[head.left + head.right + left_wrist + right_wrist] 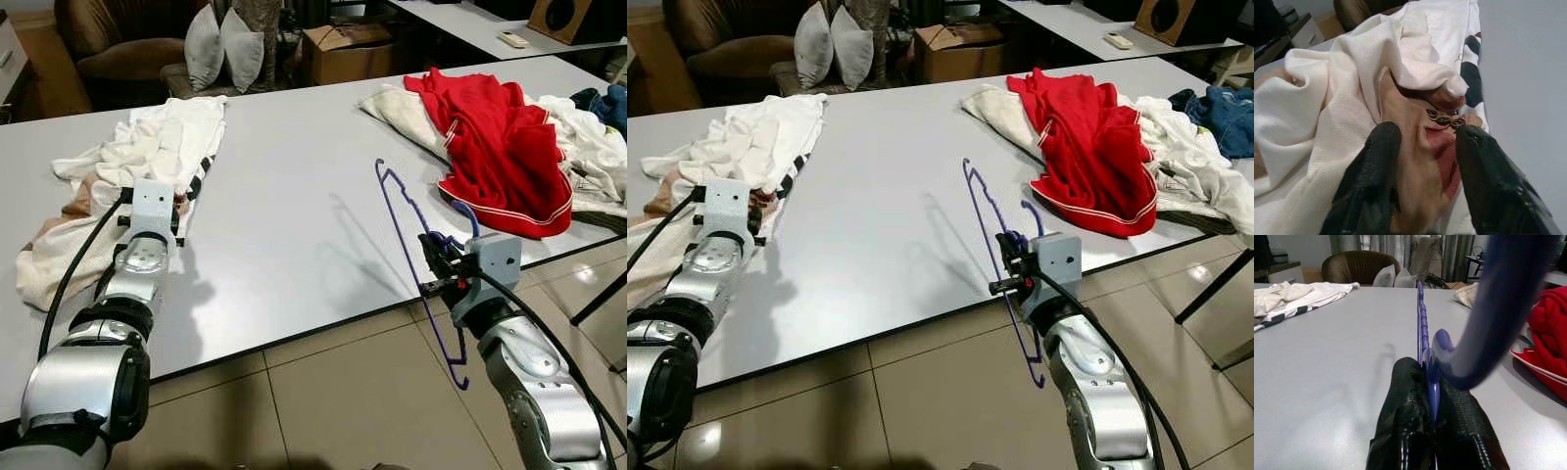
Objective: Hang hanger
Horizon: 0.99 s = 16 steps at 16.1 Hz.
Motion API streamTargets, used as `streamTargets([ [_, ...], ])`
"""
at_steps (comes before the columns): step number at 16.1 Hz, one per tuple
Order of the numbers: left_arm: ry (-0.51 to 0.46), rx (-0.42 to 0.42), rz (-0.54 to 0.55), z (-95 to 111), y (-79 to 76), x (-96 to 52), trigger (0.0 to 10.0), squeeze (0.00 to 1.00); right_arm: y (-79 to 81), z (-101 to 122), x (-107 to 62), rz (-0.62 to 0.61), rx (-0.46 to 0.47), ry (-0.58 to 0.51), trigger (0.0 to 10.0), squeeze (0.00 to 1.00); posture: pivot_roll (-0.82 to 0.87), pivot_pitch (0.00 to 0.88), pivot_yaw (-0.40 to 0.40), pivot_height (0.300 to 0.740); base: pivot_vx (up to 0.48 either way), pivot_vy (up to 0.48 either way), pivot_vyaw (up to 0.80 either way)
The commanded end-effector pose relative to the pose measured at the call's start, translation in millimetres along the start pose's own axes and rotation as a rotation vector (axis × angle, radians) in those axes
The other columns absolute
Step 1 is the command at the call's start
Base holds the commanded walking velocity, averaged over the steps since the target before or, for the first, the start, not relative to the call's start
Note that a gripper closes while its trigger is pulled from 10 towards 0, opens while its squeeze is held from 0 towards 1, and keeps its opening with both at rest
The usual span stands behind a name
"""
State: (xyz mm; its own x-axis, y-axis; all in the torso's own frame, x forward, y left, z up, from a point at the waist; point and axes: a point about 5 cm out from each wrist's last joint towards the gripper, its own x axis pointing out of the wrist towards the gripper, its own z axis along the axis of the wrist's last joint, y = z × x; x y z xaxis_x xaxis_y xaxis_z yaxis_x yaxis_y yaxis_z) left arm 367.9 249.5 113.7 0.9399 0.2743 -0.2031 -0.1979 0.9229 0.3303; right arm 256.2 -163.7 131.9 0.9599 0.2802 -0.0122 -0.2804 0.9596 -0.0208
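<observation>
over table [294, 225] edge, rt end effector [1432, 401] pinches blue hanger [407, 230]; left end effector [1425, 161] spread.

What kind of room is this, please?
Probably a living room used for sorting laundry: an armchair and cushions stand behind a long table piled with clothes, and the right hand holds a hanger.

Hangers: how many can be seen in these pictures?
1. The blue hanger is held upright in the right gripper at the near edge of the white table. More may be hidden under the clothes piled on it.
</observation>
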Motion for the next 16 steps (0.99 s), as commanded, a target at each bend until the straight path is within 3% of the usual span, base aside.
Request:
streamTargets([
  [1, 0.010, -0.001, -0.004, 2, -2.0, 1.0, 0.0, 0.00, 0.7, 0, 1.1, -0.001, -0.013, 0.004, 10.0, 0.00, -0.26, 0.000, -0.006, 0.740, 0.000, 0.000, 0.00],
  [13, 0.040, 0.094, 0.074, -4, 13.3, 0.6, 0.0, 0.00, -6.0, -12, -2.4, 0.021, -0.051, 0.035, 10.0, 0.00, -0.31, 0.000, -0.035, 0.740, 0.000, 0.000, 0.00],
  [15, 0.019, 0.063, 0.036, 1, 8.9, 1.5, 0.0, 0.00, -5.1, -10, -1.3, 0.026, -0.053, 0.032, 10.0, 0.00, -0.31, 0.000, -0.035, 0.740, 0.000, 0.000, 0.00],
  [16, 0.008, 0.004, 0.005, 3, 4.6, 1.9, 0.0, 0.00, -2.9, -9, -0.6, 0.029, -0.052, 0.028, 10.0, 0.00, -0.31, 0.000, -0.035, 0.740, 0.000, 0.000, 0.00],
])
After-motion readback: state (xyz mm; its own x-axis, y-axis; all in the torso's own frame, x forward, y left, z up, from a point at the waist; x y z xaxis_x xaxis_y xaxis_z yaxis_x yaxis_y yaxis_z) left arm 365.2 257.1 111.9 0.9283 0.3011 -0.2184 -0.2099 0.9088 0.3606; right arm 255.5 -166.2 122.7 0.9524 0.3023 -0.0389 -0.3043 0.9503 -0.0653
